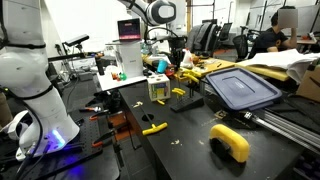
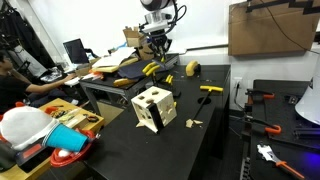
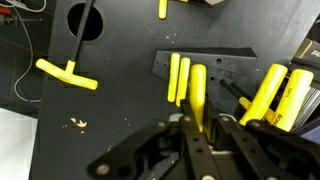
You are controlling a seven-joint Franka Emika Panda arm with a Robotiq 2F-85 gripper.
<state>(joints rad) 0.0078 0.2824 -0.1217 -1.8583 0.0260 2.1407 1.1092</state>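
Apparently clenched on one yellow bar, the gripper hangs over a dark plate on the black table. Two more yellow bars lie side by side just beside the held one. At least two yellow pieces crowd the right edge, and one yellow T-handle lies well apart.

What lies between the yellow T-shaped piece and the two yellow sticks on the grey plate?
Nothing; the wrist view shows bare black tabletop between yellow T-shaped piece and yellow sticks.
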